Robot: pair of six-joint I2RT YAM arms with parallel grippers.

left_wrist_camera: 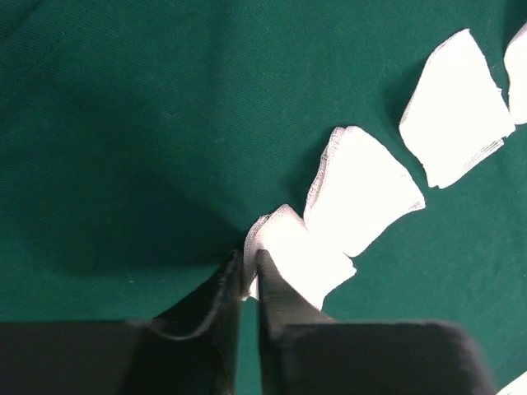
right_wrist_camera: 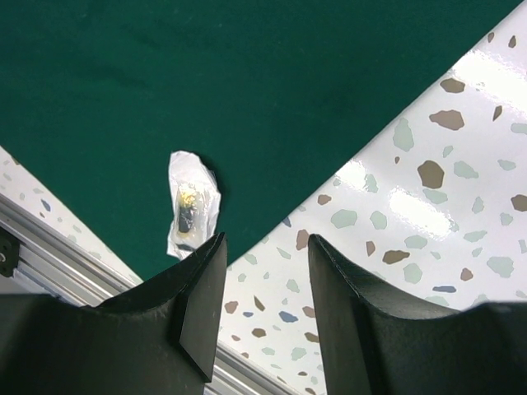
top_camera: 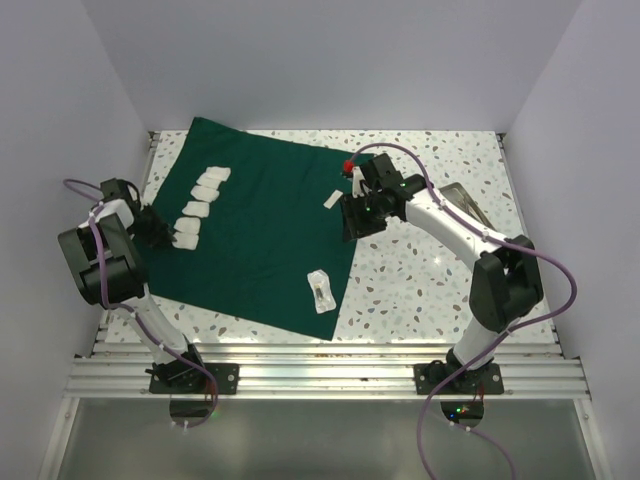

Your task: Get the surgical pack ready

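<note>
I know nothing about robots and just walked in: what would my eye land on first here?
A large dark green cloth drape lies slanted across the speckled white tabletop, with a row of small white gauze pads down its left side. The left arm's black fingers pinch the corner of the nearest pad, while the right arm's fingers hang apart above the drape's right edge.

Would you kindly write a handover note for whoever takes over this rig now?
Left gripper: closed on the corner of the nearest white gauze pad.
Right gripper: open, empty, above the right edge of the large dark green cloth drape.
Done: drape spread flat, pads in a row, small clear plastic packet on it.
Left to do: folding the drape, apparently not begun.
</note>
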